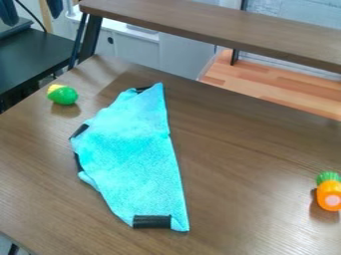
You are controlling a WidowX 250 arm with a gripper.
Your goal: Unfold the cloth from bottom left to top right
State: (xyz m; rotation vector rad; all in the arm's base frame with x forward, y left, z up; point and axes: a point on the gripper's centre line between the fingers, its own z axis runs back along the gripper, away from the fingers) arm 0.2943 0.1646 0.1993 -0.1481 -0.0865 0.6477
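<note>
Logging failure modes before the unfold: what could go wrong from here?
1. Two black strips sit near each other at the left corner of the folded turquoise fabric cloth, so the layers may nearly align there; a pinch could catch both and drag everything.
2. The small rounded green-and-yellow toy lies close by, beyond that corner; a wide approach might knock it.

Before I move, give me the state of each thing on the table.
Turquoise cloth: still to be unfolded, doubled over in a rough half shape, lying low, black patches at its edges.
Toy carrot: on its side, green top attached, round pale end toward the camera.
Green-and-yellow toy: resting beyond the cloth's upper left, apart from it.
</note>
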